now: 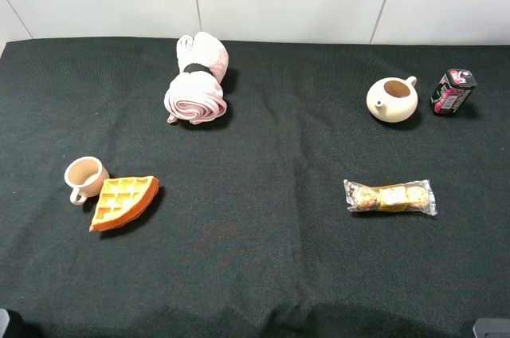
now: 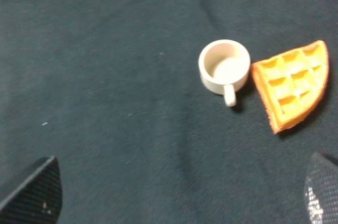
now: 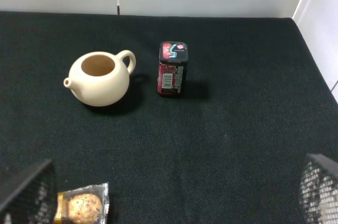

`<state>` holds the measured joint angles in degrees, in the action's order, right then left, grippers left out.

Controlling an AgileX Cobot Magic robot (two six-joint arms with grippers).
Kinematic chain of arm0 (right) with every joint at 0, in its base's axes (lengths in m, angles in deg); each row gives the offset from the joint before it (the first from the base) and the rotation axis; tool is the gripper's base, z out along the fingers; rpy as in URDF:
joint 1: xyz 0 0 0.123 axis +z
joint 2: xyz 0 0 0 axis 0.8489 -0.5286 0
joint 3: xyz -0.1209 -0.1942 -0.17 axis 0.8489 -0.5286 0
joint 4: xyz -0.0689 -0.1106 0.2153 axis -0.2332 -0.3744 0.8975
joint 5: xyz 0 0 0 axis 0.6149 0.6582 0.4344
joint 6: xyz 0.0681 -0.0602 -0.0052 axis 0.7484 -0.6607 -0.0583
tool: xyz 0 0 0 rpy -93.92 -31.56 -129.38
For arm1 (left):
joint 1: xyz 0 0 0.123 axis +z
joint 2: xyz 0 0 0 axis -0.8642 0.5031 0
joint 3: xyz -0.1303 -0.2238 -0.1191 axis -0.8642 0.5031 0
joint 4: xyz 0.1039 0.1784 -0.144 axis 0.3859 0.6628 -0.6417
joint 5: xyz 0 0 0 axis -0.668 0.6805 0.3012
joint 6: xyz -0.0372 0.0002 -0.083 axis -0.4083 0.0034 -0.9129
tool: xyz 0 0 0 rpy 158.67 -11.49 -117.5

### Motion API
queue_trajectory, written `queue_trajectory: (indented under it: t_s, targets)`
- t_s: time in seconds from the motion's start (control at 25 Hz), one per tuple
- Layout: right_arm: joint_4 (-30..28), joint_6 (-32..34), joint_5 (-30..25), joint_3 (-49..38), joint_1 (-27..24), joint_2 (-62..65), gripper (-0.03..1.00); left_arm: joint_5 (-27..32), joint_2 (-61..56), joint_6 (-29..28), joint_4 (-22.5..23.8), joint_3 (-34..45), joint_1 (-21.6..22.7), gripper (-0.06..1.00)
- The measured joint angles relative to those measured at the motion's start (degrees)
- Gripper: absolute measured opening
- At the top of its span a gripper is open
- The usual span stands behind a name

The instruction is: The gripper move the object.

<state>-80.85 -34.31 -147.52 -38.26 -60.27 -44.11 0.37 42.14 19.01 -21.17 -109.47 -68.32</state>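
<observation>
The orange-yellow waffle wedge [image 1: 123,201] lies flat on the black cloth at the front left, its edge touching a small beige cup [image 1: 84,177]. It also shows in the left wrist view [image 2: 293,84], next to the cup [image 2: 224,66]. My left gripper [image 2: 177,200] is open and empty, and only its dark fingertips [image 2: 31,195] show at the frame corners, well short of the waffle. My right gripper [image 3: 171,203] is open and empty, with its fingertips [image 3: 319,189] spread wide over the cloth on the right.
A rolled pink towel [image 1: 198,79] lies at the back centre. A cream teapot [image 1: 392,100] and a red-and-black can [image 1: 453,92] stand at the back right. A clear-wrapped snack pack [image 1: 390,196] lies on the right, near the right gripper.
</observation>
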Motion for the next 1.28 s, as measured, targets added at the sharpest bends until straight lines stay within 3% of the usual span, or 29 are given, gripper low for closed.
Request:
queue_trajectory:
  t_s: [0.2,0.6,1.28]
  targets:
    - [0.0,0.0,0.0,0.0,0.0,0.0,0.69,-3.1,-3.5,4.0,-3.0,3.7,2.3,0.97]
    - [0.0,0.0,0.0,0.0,0.0,0.0,0.69,-3.9,-9.7,5.8,-4.2,3.7,2.9,0.97]
    - [0.0,0.0,0.0,0.0,0.0,0.0,0.69,-3.9,-10.1,7.2,-5.4,3.7,2.9,0.97]
